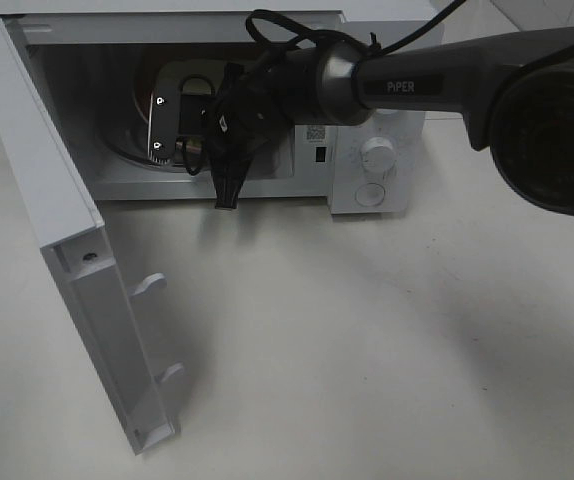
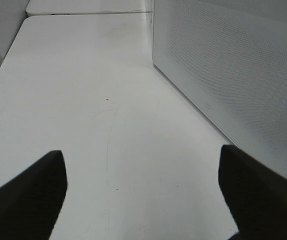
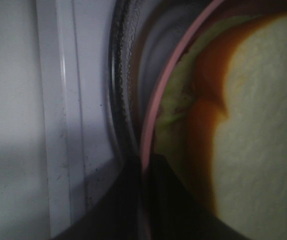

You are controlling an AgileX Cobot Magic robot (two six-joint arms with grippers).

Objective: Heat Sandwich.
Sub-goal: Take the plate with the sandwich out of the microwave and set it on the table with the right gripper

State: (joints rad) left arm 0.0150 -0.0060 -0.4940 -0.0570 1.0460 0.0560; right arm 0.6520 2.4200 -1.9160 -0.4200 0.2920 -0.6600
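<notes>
The sandwich [image 3: 253, 125], white bread with a tan crust and a pale green filling, lies on the pink plate [image 3: 158, 105] in the right wrist view. My right gripper [image 3: 146, 200] is shut on the plate's near rim, one finger on each side of it. In the exterior high view my right arm reaches into the open microwave [image 1: 377, 190], where the gripper [image 1: 157, 125] hides most of the plate [image 1: 143, 80]. Outside the microwave, my left gripper [image 2: 141, 152] stands open above the bare table with nothing between its fingers.
The microwave door [image 1: 57, 200] hangs wide open toward the front left. The plate is held tilted above the glass turntable [image 3: 126, 75]. The microwave's open door stands close beside my left gripper. Two knobs [image 1: 375, 155] sit on the front panel.
</notes>
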